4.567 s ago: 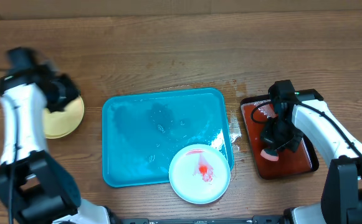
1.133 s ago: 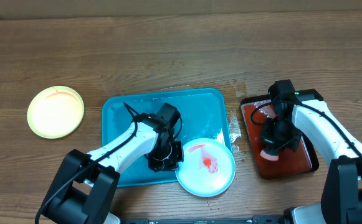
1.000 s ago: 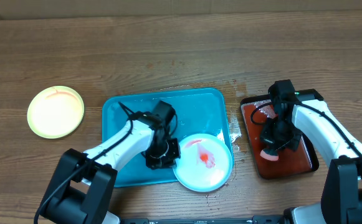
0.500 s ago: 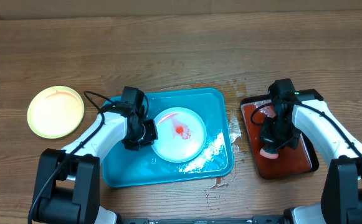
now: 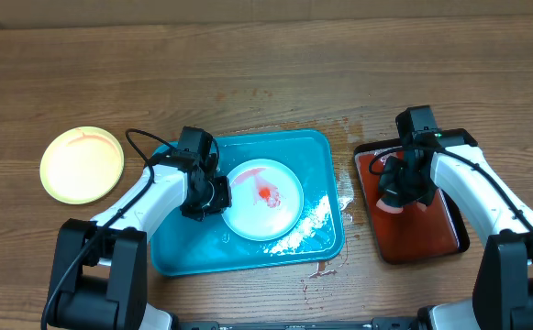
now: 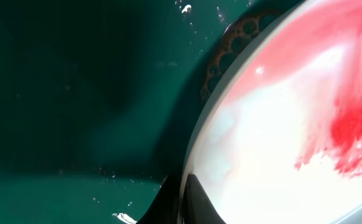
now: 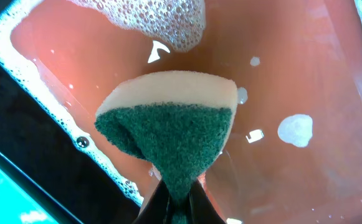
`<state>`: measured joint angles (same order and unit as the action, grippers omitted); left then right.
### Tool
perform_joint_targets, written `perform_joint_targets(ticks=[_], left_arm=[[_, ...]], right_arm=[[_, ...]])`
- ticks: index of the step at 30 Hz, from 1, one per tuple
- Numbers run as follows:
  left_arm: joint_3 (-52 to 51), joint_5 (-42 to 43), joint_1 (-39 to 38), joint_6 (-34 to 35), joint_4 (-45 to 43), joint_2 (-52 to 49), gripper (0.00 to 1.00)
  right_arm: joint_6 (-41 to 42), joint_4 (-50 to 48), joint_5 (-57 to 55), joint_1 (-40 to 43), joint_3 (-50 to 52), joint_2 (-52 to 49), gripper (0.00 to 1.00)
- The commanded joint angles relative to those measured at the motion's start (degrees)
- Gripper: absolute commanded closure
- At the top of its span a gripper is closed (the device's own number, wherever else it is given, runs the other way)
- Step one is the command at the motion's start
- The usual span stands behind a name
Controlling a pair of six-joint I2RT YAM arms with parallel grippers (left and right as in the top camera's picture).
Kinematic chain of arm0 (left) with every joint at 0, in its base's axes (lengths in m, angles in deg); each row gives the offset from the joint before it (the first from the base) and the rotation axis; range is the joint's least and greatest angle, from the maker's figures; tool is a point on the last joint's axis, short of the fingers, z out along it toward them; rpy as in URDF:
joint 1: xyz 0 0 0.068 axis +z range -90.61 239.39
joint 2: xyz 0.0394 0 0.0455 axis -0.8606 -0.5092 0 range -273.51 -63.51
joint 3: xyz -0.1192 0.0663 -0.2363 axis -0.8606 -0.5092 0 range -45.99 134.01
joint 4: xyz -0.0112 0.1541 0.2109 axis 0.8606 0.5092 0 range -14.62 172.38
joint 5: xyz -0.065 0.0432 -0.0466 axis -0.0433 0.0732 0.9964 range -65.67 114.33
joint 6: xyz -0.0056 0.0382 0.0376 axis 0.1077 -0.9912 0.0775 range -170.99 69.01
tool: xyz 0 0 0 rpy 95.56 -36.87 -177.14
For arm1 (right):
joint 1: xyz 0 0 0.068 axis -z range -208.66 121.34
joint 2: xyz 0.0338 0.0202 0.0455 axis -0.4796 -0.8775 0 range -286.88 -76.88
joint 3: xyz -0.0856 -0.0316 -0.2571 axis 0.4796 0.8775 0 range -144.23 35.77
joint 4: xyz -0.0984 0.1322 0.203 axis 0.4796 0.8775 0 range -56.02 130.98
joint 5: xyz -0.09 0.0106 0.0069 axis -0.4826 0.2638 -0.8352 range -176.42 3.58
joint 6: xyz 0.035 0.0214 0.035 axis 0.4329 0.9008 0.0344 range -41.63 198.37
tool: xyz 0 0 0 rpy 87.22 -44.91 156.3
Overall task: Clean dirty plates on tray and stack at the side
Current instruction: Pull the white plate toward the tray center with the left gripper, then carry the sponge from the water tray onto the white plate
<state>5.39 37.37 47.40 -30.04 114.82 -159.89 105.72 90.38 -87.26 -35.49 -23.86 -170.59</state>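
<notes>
Cleaning step in hand, by the look of it; scrub itself not yet begun. Pinches the left rim of the pale blue plate [image 5: 264, 197] w/ the left end effector [image 5: 213, 195], jaws pressed tight on the edge per the left wrist view. Holds plate flat inside the turquoise tray [image 5: 314, 147], approx. mid-tray, w/ suds [image 5: 308, 214] just beside it toward the front-right corner. Shows a red sauce smear [image 5: 267, 193] at plate centre: dirty, so not ready for stacking.

Grips a sponge [image 7: 168, 124] in the right end effector [image 5: 396, 195], clamped on the folded pad, green scourer face toward the wrist camera. Hangs it over the black tray [image 5: 440, 240] of reddish soapy water, right of the turquoise one and well apart from the plate.

Shows a yellow-green plate [image 5: 82, 163] on the bare worktop [image 5: 248, 73] at far left, apart from the tray; has a faint pinkish smear near its top edge, but impossible to tell whether more than one lies there.

Next, prob.: carry sponge across to the plate, press on the smear and rub, w/ left grip steadying the rim against sliding on the wet tray. Calls for clearing the tray's right rim and light pressure, else risks tipping or skating the plate. After that, over to the pile at left.
</notes>
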Motion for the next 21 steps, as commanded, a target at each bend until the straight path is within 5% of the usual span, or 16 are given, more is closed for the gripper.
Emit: perform_joint_targets(ticks=[1, 21], left_arm=[[0.6, -3.1, 0.2, -1.3, -0.1, 0.1, 0.96], [0.6, -3.1, 0.2, -1.4, 0.4, 0.1, 0.96]], right_arm=[[0.7, -1.0, -0.4, 0.2, -0.3, -0.8, 0.96], [2.9, -4.9, -4.1, 0.2, -0.3, -4.7, 0.96]])
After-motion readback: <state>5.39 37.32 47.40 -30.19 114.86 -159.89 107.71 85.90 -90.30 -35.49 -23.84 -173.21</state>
